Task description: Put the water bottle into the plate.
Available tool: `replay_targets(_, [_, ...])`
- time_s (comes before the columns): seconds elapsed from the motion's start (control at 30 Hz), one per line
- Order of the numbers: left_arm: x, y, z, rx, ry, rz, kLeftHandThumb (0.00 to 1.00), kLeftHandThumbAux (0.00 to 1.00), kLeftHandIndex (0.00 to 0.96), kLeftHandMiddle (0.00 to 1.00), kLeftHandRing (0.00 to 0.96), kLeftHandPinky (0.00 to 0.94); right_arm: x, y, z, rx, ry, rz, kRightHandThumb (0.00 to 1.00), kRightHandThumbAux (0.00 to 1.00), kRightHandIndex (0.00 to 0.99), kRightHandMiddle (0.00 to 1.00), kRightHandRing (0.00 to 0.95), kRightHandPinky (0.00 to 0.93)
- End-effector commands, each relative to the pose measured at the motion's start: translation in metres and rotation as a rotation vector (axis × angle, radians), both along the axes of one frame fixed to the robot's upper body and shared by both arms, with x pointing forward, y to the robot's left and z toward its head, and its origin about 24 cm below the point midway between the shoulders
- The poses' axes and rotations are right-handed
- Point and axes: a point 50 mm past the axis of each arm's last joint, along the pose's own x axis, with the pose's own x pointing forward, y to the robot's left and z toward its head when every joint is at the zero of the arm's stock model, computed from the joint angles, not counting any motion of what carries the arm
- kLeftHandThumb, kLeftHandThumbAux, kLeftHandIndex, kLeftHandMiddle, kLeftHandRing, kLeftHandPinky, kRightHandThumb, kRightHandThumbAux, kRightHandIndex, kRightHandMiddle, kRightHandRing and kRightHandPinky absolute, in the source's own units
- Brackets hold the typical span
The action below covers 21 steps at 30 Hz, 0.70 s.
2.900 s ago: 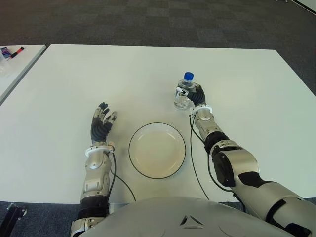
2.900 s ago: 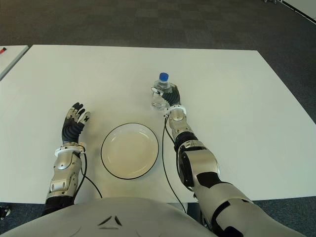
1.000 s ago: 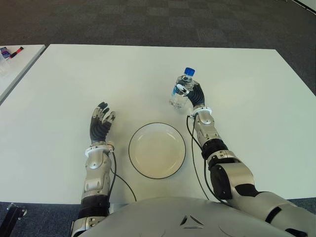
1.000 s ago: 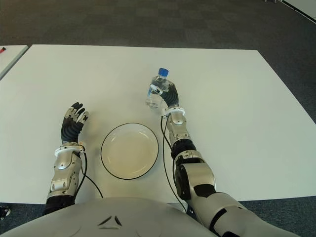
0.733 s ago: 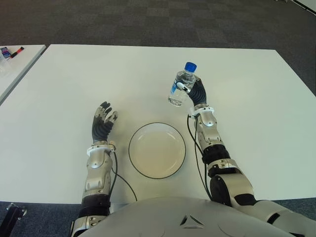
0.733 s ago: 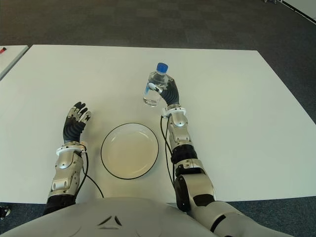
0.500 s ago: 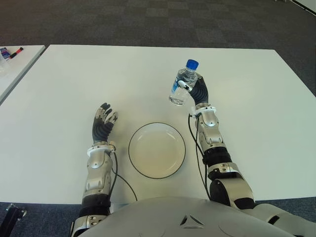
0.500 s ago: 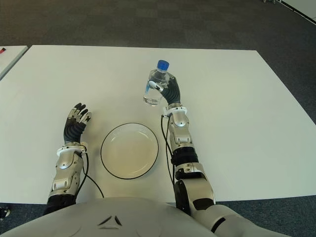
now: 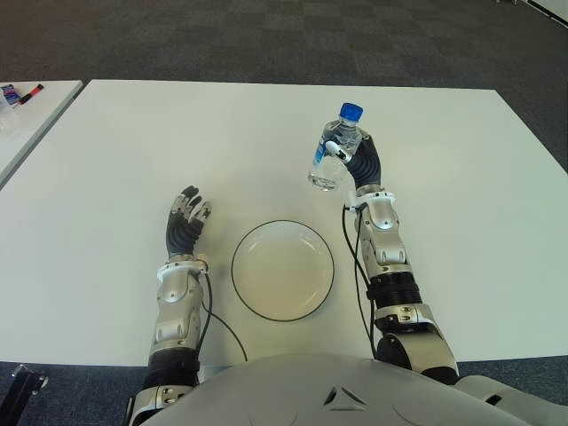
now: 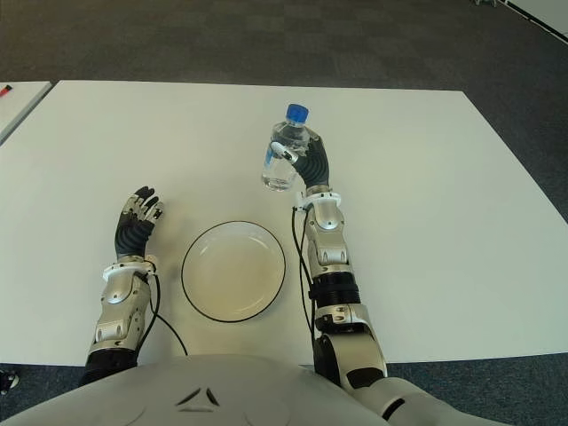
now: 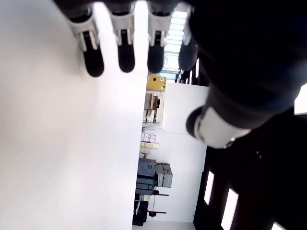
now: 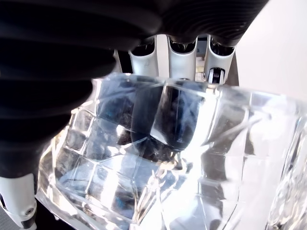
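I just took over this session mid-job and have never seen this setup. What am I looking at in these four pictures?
A humanoid robot with two fingered hands stands at a white table. The two wide pictures come from its head camera, looking down. The close-ups come from cameras on each wrist. On the table lies an empty plate. The right hand has its fingers closed around a clear water bottle with a blue cap, raised above the table beyond the plate. The left hand, fingers open and holding nothing, shows left of the plate.
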Motion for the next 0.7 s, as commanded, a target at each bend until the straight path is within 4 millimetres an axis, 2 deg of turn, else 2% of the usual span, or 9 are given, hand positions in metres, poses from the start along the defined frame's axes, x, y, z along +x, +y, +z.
replay_targets(0.03, [0.002, -0.003, -0.002, -0.017, 0.006, 0.002, 0.458, 0.742, 0.169, 0.143, 0.136, 0.186, -0.005, 0.003, 0.009, 0.016, -0.027, 0.009, 0.856, 0.672, 0.413, 0.536, 0.888, 0.857])
replay_targets(0.13, [0.002, -0.003, -0.002, -0.016, 0.006, 0.001, 0.455, 0.744, 0.170, 0.143, 0.135, 0.184, -0.009, 0.004, 0.011, 0.016, -0.034, 0.015, 0.856, 0.673, 0.411, 0.536, 0.882, 0.852])
replay_targets(0.23, [0.002, -0.004, -0.001, -0.010, -0.001, -0.007, 0.442, 0.747, 0.169, 0.141, 0.134, 0.184, -0.023, 0.009, 0.018, 0.017, -0.067, 0.050, 0.856, 0.673, 0.409, 0.535, 0.876, 0.851])
replay_targets(0.47, [0.003, -0.006, 0.000, -0.009, -0.009, -0.025, 0.427, 0.747, 0.163, 0.140, 0.136, 0.187, -0.042, 0.014, 0.025, -0.024, -0.102, 0.121, 0.855, 0.673, 0.408, 0.535, 0.873, 0.855])
replay_targets(0.7, [0.003, -0.007, 0.000, -0.009, -0.006, -0.030, 0.420, 0.740, 0.154, 0.141, 0.141, 0.194, -0.054, 0.014, 0.020, -0.080, -0.107, 0.177, 0.856, 0.673, 0.408, 0.537, 0.881, 0.867])
